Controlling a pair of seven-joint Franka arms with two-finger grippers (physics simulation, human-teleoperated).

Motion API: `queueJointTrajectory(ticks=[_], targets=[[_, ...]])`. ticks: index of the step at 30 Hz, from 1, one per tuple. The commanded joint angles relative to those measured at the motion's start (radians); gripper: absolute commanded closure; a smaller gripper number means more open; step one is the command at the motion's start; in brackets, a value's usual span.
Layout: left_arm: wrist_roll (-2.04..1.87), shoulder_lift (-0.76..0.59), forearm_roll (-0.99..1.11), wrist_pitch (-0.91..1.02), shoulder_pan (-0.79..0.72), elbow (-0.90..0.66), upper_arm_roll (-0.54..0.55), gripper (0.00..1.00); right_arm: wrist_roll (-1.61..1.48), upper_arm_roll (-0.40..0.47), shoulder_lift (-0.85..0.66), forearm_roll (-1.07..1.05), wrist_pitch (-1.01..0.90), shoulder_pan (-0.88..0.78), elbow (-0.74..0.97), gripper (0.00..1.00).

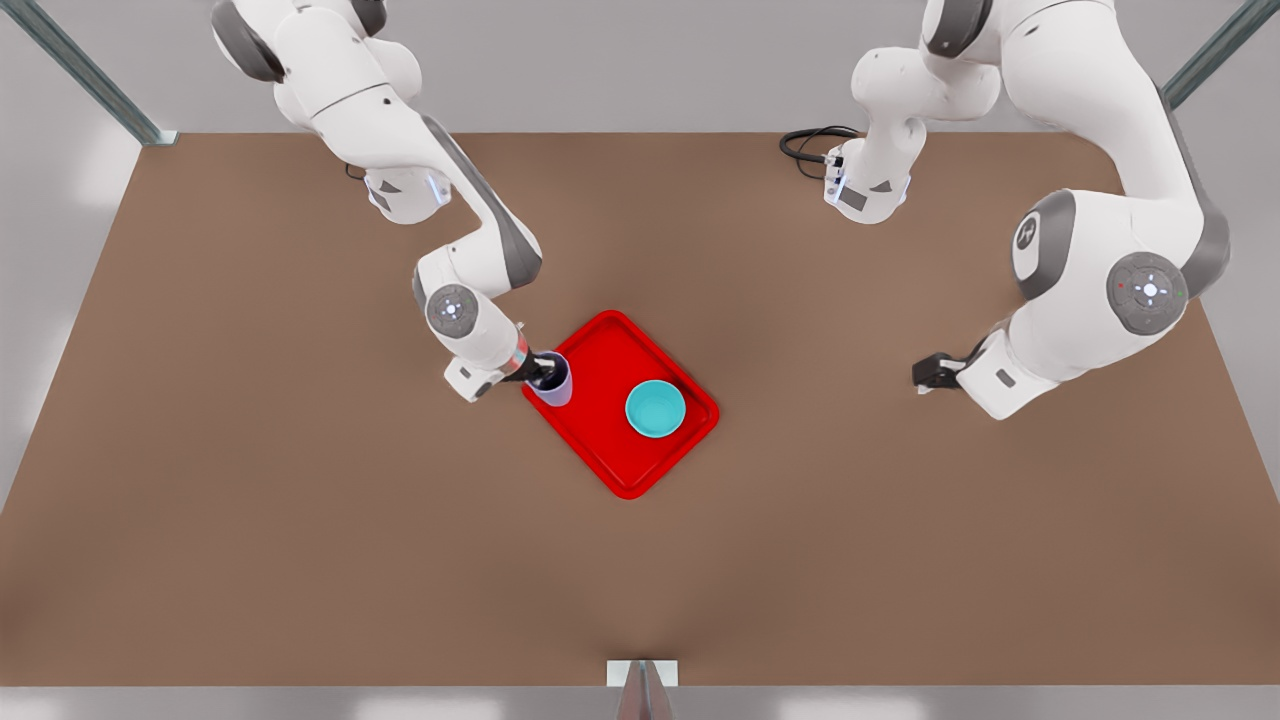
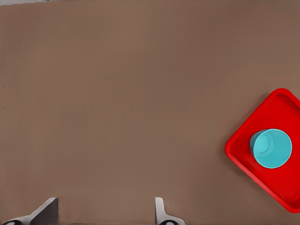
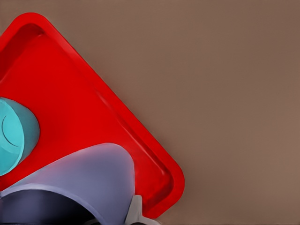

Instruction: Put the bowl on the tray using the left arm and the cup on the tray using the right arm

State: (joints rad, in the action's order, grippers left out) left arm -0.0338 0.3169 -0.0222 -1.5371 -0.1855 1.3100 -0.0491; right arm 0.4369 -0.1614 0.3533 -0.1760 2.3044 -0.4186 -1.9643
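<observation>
Red tray (image 1: pixel 605 365) sits mid-desk, rotated so its corners point along the desk (image 1: pixel 300 520) axes — diamond-like in the front view. Teal bowl (image 1: pixel 655 408) rests upright inside the tray, near the corner toward the front view's right, free of any pincer.

Lavender cup (image 1: pixel 553 385) is at the tray's corner toward the front view's left, over the rim area; whether its base touches the tray floor can't be told. The right pincer (image 1: pixel 541 372) is clamped on the cup, 1 finger (image 3: pixel 134 211) outside the wall and the dark part of the pincer reaching into the cup's mouth. This arm (image 1: pixel 470 270) is the one on the front view's left. In the right wrist view the cup (image 3: pixel 89 183) fills the near foreground with the tray (image 3: pixel 84 103) behind it and the bowl (image 3: pixel 14 136) at the picture's edge.

The left pincer (image 1: pixel 928 373) is on the front view's right, high over bare desk, well apart from the tray — waiting. Its 2 fingers (image 2: pixel 161 213) stand apart, holding nothing; the left wrist view shows brown desk (image 2: pixel 117 93) between them, with the tray (image 2: pixel 239 145) and bowl (image 2: pixel 270 148) off to the side.

A black cable (image 1: pixel 810 145) loops near the far edge of the desk by the left arm's base.
</observation>
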Motion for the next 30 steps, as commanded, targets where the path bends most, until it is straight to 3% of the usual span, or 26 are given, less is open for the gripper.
queueJointTrajectory(ticks=[1,9,10,11,12,24,26,27,28,29,30], targets=[[0.000,0.004,0.104,0.000,0.000,-0.002,0.002,0.00,0.014,0.002,0.006,0.013,0.003,-0.011,0.002,0.79],[0.000,0.001,0.104,0.002,-0.006,0.000,0.003,0.00,0.062,0.002,0.059,0.015,0.067,-0.083,-0.004,0.79],[-0.005,0.001,0.096,0.015,-0.006,0.000,0.002,0.00,0.062,0.002,0.065,0.015,0.067,-0.083,-0.005,0.60],[-0.006,-0.001,0.099,0.015,-0.006,-0.002,0.002,0.00,0.063,0.002,0.069,0.013,0.070,-0.085,-0.005,0.57],[-0.005,-0.001,0.100,0.015,-0.006,-0.002,0.002,0.00,0.063,0.002,0.069,0.013,0.069,-0.085,-0.005,0.39],[-0.003,-0.036,0.102,0.052,-0.012,-0.002,0.002,0.00,0.082,0.002,0.049,0.015,0.055,-0.091,-0.008,0.36],[-0.006,-0.035,0.099,0.051,-0.012,-0.002,0.003,0.00,0.074,0.002,-0.023,0.015,0.023,-0.082,-0.027,0.34],[-0.008,-0.035,0.097,0.051,-0.012,-0.002,0.003,0.00,0.078,0.003,-0.083,0.015,-0.040,-0.062,-0.019,0.30],[-0.008,-0.032,0.096,0.051,-0.012,-0.002,0.005,0.00,0.063,0.022,-0.118,0.016,-0.127,-0.031,0.018,0.11],[-0.008,-0.032,0.097,0.051,-0.012,0.000,0.005,0.00,0.050,0.022,-0.138,0.020,-0.163,0.016,0.044,0.00],[-0.008,-0.032,0.096,0.051,-0.012,0.000,0.005,0.00,0.000,0.083,-0.129,0.023,-0.344,0.052,0.189,0.00]])
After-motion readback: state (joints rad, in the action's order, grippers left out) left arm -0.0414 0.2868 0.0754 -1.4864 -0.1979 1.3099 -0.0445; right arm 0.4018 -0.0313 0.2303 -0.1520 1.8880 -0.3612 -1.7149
